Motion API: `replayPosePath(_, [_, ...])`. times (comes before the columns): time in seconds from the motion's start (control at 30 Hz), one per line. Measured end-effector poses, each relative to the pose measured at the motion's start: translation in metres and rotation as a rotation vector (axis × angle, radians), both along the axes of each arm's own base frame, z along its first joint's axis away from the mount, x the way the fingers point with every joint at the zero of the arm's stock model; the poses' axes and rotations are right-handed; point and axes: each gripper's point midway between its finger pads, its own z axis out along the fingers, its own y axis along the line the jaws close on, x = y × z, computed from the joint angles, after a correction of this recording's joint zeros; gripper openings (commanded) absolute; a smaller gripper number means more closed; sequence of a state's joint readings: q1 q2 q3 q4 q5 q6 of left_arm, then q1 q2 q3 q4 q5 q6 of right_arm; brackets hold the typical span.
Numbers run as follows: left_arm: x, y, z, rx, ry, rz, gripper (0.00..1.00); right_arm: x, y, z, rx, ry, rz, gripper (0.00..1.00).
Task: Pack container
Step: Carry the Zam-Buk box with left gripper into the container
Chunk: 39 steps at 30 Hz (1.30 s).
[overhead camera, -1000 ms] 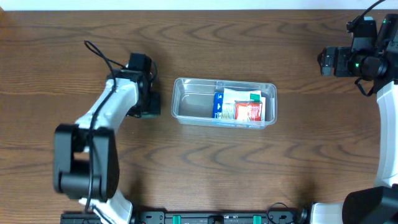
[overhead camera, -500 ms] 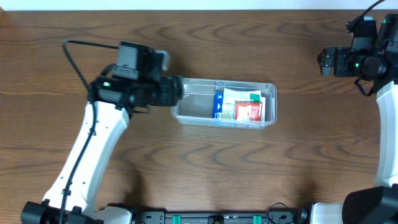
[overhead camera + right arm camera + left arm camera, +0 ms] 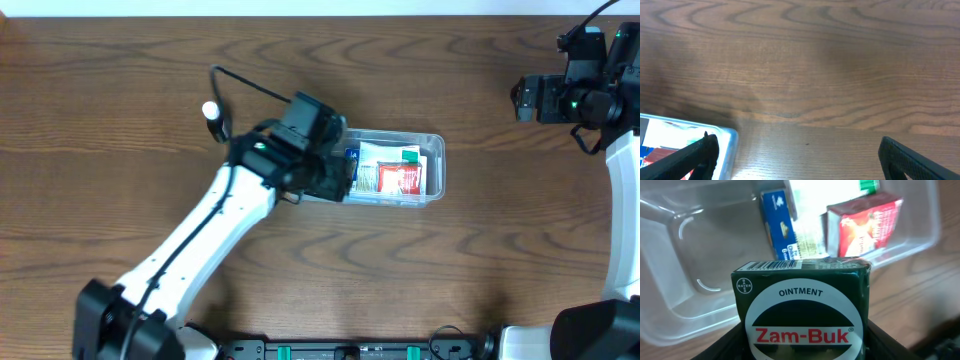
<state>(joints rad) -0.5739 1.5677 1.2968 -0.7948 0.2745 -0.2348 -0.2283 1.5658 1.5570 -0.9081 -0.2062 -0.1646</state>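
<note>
The brown wooden tabletop (image 3: 300, 270) carries the clear container (image 3: 438, 168) near its middle, long side running left to right. The left claw (image 3: 335, 178) hangs over the container's left half, clenched on a green Zam-Buk ointment box (image 3: 802, 310). The right claw (image 3: 797, 147) is released and empty, well apart near the far right edge. A red box (image 3: 865, 225) lies in the container's right half and a blue box near its middle.
</note>
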Motion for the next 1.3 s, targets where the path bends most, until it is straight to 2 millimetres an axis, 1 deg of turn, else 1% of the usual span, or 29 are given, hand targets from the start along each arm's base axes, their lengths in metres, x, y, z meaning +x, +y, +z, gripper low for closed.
replayPosePath(0.2, [0.009,-0.016,-0.025,0.047,-0.004,0.022,0.49,0.000,0.000,0.000,0.000,0.000,0.000,0.99])
replayPosePath(0.3, [0.019,-0.022,-0.035,0.047,-0.017,0.036,0.48,0.000,0.000,0.000,0.000,0.000,0.000,0.99])
replayPosePath(0.43, [0.029,-0.026,-0.049,0.053,-0.015,0.057,0.48,0.000,0.000,0.000,0.000,0.000,0.000,0.99])
replayPosePath(0.6, [0.030,-0.026,-0.062,0.065,0.017,0.089,0.48,0.000,0.000,0.000,0.000,0.000,0.000,0.99])
replayPosePath(1.03, [0.028,-0.033,-0.062,0.056,0.015,0.092,0.47,0.000,0.000,0.000,0.000,0.000,0.000,0.99])
replayPosePath(1.3, [0.022,-0.049,-0.059,0.038,-0.008,0.053,0.47,0.000,0.000,0.000,0.000,0.000,0.000,0.99])
